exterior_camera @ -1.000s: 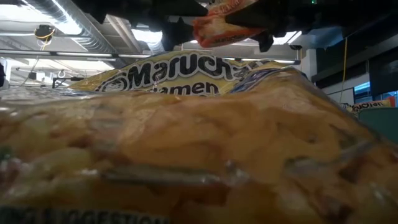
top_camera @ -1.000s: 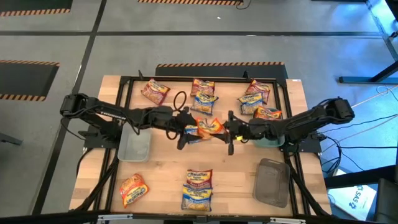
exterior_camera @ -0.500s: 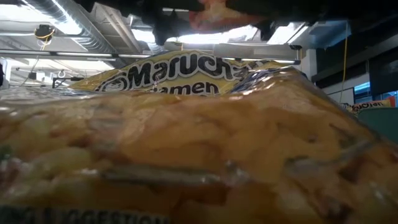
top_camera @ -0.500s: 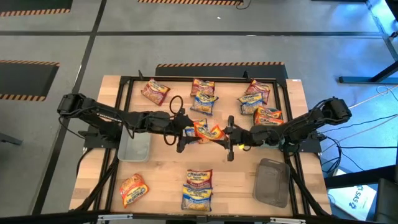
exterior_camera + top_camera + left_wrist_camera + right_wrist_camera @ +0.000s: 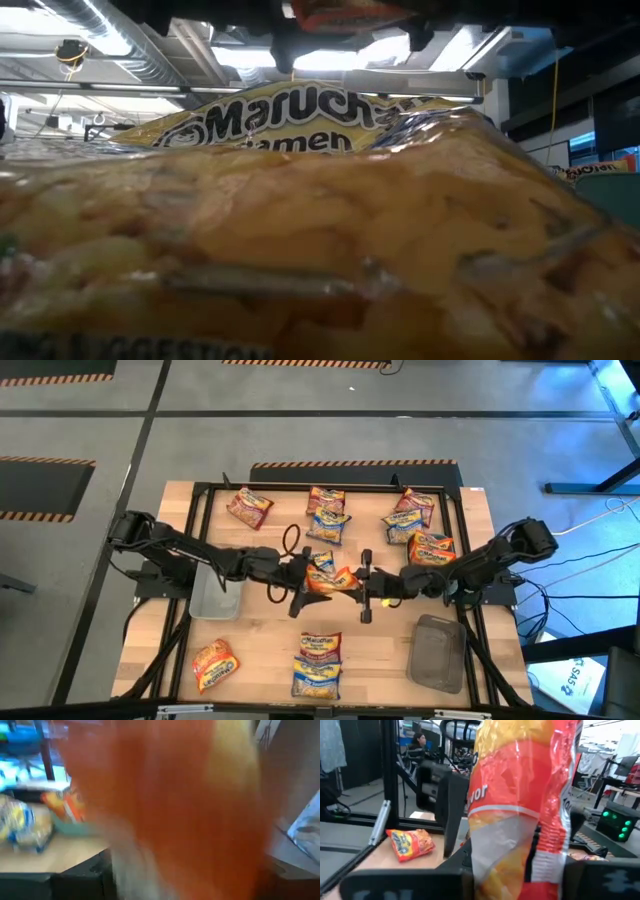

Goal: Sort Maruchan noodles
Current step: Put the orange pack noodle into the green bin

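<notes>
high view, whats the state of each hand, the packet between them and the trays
right hand: shut on orange packet
left hand: open, at the packet's other end
orange packet: lifted, held mid-table
clear tray: empty
grey tray: empty

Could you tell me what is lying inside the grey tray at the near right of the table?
Nothing shows inside the grey tray; its floor looks bare from above. The right gripper holds an orange-red packet mid-table.
</notes>
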Robot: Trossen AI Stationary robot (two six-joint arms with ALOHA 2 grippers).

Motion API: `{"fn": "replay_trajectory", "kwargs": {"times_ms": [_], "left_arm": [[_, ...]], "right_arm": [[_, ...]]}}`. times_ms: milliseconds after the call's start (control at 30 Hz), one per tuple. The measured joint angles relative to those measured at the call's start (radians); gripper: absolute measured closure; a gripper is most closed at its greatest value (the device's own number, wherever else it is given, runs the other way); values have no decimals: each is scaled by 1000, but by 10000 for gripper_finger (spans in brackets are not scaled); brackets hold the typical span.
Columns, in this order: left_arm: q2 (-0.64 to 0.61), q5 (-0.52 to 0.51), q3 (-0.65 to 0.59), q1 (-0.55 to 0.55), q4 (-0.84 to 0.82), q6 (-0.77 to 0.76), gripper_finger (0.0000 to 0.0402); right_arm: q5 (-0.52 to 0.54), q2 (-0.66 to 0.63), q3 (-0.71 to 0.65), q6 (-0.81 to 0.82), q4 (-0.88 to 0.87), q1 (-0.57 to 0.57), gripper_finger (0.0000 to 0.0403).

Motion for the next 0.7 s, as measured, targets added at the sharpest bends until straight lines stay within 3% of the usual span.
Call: {"fn": "replay_trajectory", "kwargs": {"times_ms": [267, 567, 700], "left_arm": [[-2, 11, 1, 4, 16, 79, 153], [-5, 83, 0, 72, -4, 159, 262], [-5, 126, 0, 87, -26, 168, 304]], "right_arm": [[-3, 22, 39, -34, -3, -3, 320], [8, 21, 53, -26, -13, -4, 313], [3, 19, 54, 1, -53, -2, 274]]}}
